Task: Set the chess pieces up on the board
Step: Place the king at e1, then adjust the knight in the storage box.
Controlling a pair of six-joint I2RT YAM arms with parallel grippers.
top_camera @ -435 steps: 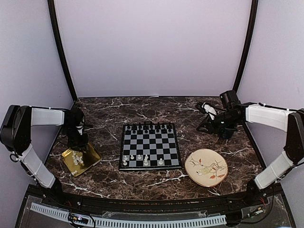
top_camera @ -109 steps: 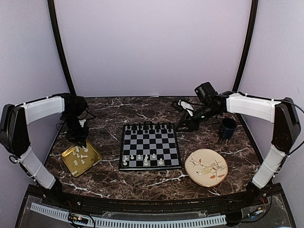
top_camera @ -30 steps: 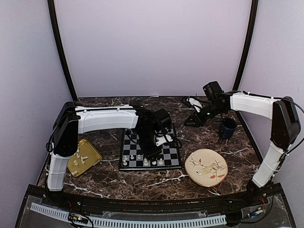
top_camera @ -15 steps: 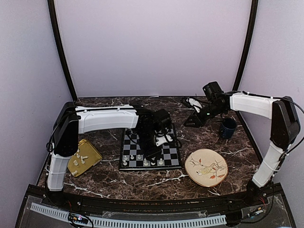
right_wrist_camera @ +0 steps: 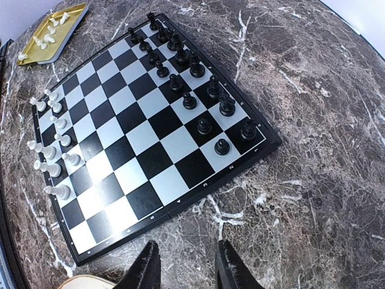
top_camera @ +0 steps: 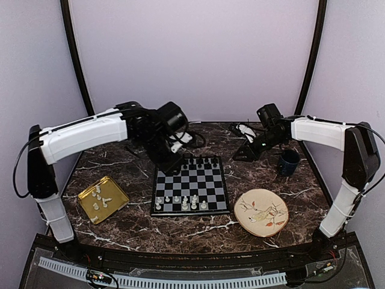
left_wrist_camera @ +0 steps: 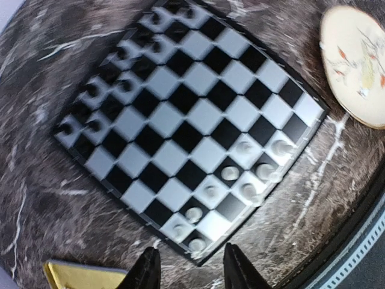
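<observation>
With the left gripper (left_wrist_camera: 188,265) and right gripper (right_wrist_camera: 185,256) both parted and empty near the black-and-grey chequered chessboard (top_camera: 192,180), a low pass could have toppled the tiny white plastic chessmen (top_camera: 184,203) crowded on its near rows, others lying loose in the square gold tray (top_camera: 118,202).

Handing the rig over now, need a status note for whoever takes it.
Left claw: open, empty, up by the board's far-left corner.
Right claw: open, empty, raised off the board's far-right side.
Done: black pieces stand on the far two rows; several white pieces on the near rows.
Left: the other whites lie in the gold tray; move them to the board.
</observation>
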